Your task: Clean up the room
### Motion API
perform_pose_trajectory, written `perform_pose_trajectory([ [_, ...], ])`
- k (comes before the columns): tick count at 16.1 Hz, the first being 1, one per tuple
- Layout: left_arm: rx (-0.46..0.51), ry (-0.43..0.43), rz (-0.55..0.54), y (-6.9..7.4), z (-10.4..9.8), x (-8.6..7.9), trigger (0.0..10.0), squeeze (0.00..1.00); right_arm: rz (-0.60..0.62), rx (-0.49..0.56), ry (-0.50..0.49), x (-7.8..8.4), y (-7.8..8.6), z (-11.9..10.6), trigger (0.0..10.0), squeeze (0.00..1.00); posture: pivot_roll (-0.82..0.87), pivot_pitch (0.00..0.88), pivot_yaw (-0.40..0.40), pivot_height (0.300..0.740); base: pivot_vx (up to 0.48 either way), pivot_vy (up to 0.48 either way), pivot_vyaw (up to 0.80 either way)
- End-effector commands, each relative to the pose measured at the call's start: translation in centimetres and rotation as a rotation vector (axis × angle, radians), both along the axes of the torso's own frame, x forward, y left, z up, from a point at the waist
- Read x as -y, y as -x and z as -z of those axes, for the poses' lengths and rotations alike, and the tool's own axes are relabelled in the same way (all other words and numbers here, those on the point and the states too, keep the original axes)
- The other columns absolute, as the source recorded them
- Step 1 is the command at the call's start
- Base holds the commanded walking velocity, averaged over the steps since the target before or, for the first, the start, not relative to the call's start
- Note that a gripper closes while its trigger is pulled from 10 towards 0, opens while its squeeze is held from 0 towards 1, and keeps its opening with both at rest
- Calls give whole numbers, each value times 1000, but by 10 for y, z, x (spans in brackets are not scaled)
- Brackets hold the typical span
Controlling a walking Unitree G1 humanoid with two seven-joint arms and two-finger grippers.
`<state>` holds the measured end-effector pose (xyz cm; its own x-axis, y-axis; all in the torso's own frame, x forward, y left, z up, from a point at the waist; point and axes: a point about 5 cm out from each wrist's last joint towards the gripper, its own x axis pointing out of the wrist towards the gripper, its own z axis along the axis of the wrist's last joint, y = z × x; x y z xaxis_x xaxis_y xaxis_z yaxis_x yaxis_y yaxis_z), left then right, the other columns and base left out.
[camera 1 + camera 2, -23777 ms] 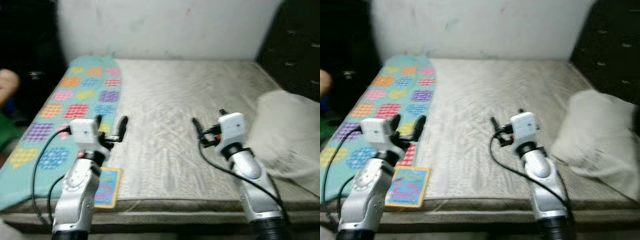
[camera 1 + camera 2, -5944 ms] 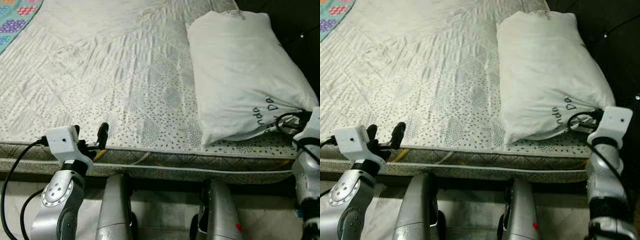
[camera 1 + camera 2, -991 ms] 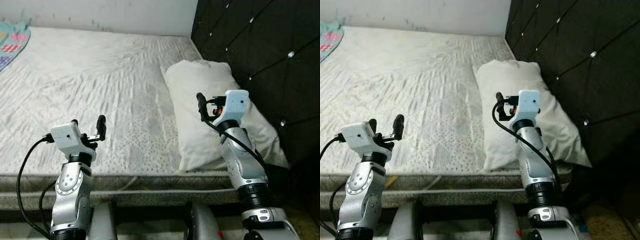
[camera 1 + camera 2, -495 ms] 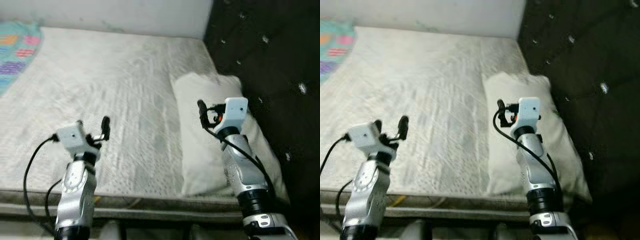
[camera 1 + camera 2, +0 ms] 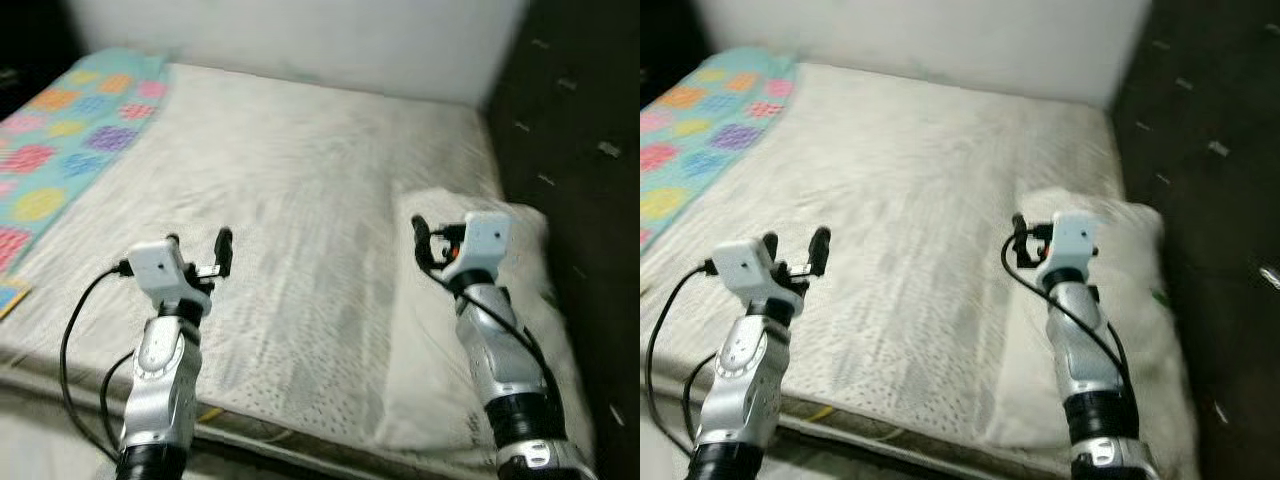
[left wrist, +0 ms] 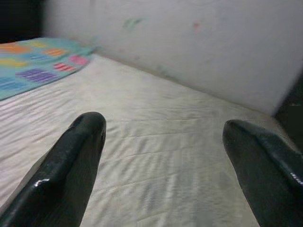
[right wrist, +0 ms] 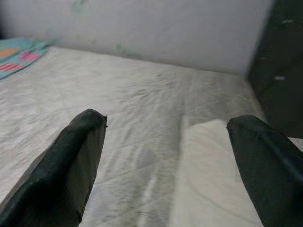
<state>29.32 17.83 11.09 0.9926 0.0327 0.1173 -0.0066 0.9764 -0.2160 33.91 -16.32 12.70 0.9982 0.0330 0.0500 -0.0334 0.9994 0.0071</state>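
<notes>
Far over on the left side of the bed lies a teal blanket (image 5: pixel 60 160) patterned with coloured hearts and squares, spread flat along that edge of the mattress (image 5: pixel 300 200). At the near left corner a small piece of a colourful flat thing (image 5: pixel 8 298) pokes out; it is too cut off to name.

The left gripper (image 5: pixel 200 250) is held up over the near part of the mattress, its two black fingers well apart and holding nothing; in its wrist view the fingers (image 6: pixel 71 161) frame bare quilted fabric and the white wall (image 6: pixel 189 42) beyond.

The middle of the mattress is pale, quilted and lightly wrinkled.

The right gripper (image 5: pixel 432 245) is raised at about the same height, fingers spread and empty, just above the left edge of a white pillow (image 5: pixel 440 370). The pillow lies flat on the right side of the bed, its far end close against the dark tufted headboard (image 5: pixel 580 150) that runs down the right.
</notes>
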Motion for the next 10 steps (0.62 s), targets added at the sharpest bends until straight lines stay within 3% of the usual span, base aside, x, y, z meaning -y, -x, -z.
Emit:
perform_pose_trajectory([
  [1,-14,-6,7,5,1,0,10000,0,25,3,-1,5,5,0,10000,0,27,0,-11,740,0,0,0],
  [7,-49,-14,2,15,6,-11,10000,0,113,-34,-26,15,10,8,10000,0,25,0,-3,740,0,0,0],
  [10,-53,-1,14,19,6,-7,10000,0,106,-27,-24,17,12,5,10000,0,13,0,-5,740,0,0,0],
])
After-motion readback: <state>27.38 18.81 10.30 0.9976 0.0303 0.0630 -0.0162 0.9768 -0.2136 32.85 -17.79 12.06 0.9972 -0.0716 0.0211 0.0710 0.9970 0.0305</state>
